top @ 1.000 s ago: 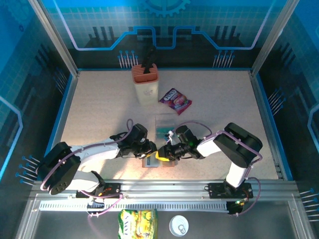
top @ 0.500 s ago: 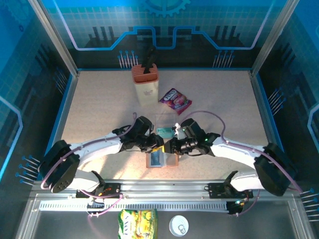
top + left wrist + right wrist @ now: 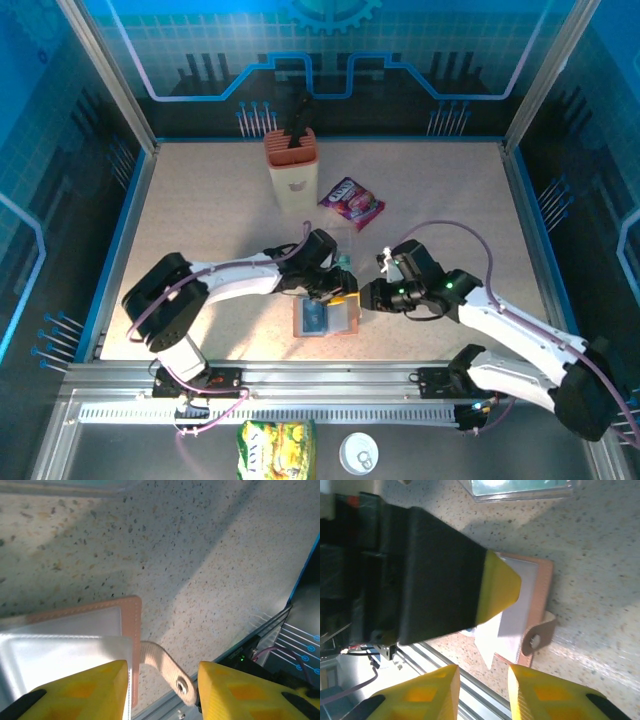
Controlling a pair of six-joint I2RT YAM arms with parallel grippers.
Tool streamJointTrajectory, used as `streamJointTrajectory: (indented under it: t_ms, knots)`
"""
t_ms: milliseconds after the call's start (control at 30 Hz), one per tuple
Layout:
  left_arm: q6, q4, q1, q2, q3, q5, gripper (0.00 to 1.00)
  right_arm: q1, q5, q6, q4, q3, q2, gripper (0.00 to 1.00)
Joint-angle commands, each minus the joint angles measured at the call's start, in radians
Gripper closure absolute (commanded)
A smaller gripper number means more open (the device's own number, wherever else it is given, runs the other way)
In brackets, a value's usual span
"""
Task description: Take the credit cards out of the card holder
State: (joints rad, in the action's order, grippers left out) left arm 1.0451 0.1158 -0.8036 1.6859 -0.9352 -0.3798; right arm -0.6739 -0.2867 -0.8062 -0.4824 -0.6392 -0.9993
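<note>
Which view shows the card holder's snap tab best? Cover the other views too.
Left wrist: the snap tab lies close and unblocked, its stud visible. Right wrist shows it smaller, at the edge of the card holder. The top view has it too small to tell.

Speckled table (image 3: 200,220) with open card holder (image 3: 322,319), clear box (image 3: 520,491), purple packet (image 3: 351,201), beige block (image 3: 292,178).

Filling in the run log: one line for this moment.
card holder: lying open on table | left end effector: open, over its sleeves | right end effector: open, near snap tab | held: nothing
</note>
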Motion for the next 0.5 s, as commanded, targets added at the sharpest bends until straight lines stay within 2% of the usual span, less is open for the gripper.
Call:
streamJointTrajectory:
  t_ms: [0,233,467]
  knots:
    - [-0.025,-0.018,-0.006,0.066,-0.066,-0.046,0.57,0.010,0.038,-0.001,-0.105,0.023,0.068,0.68]
    - [-0.072,0.012,-0.002,0.094,-0.143,-0.045,0.57,0.010,0.050,-0.038,-0.143,0.031,0.151,0.68]
    - [-0.085,-0.024,0.013,0.046,-0.141,-0.015,0.57,-0.003,0.031,-0.028,-0.163,-0.052,0.114,0.68]
